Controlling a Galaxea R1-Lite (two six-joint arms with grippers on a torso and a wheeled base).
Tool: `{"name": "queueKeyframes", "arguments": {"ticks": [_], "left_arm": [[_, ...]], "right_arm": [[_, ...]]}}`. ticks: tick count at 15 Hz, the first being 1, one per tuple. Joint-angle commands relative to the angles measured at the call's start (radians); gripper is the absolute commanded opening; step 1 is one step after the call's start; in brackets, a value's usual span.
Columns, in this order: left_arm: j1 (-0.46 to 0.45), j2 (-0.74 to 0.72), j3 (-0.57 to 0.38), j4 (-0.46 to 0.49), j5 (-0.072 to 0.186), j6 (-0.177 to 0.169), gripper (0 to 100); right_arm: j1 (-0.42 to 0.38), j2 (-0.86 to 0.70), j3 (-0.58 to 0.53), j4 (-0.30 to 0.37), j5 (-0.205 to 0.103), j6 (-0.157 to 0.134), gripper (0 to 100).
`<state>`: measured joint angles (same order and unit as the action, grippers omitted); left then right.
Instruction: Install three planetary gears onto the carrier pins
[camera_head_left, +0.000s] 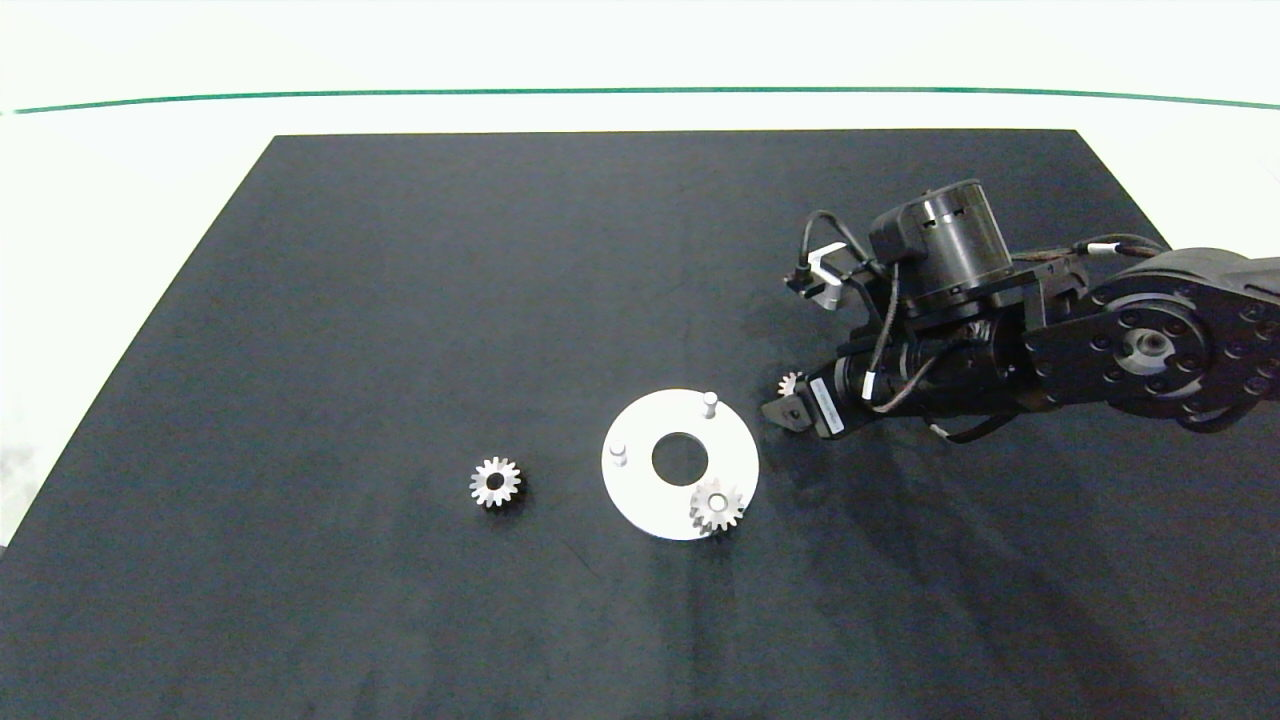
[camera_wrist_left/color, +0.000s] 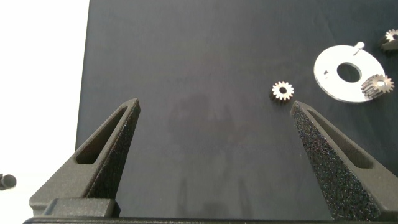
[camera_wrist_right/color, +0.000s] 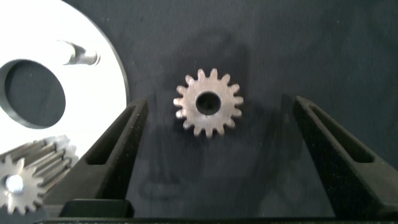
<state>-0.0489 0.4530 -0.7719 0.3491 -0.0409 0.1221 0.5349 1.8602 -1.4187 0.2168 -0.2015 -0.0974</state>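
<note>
Between the spread fingers of the right gripper (camera_wrist_right/color: 214, 155), at the disc's 2 o'clock, lies a flat steel spur gear (camera_wrist_right/color: 209, 103); close squarely across its teeth. White carrier disc (camera_head_left: 640, 490): one gear (camera_head_left: 716, 506) seated at 5 o'clock, two bare pins. Third gear (camera_head_left: 495, 482) at 9 o'clock. Left gripper (camera_wrist_left/color: 214, 158) open, idle.

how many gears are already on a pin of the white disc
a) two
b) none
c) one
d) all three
c) One gear sits on a pin of the disc; another lies on the mat, and the third lies between the open right gripper fingers beside the disc.
</note>
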Motion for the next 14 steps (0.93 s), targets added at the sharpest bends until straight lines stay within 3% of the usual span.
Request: {"name": "queueKeyframes", "arguments": {"ticks": [1,14], "left_arm": [[0.000,0.004,-0.003,0.002,-0.001,0.001,100],[0.000,0.010,-0.001,0.002,-0.001,0.001,100]], "right_arm": [[0.000,0.030,-0.006,-0.025,-0.003,-0.002,89],[-0.001,0.033,-0.009,-0.025,0.005,-0.001,62]]}}
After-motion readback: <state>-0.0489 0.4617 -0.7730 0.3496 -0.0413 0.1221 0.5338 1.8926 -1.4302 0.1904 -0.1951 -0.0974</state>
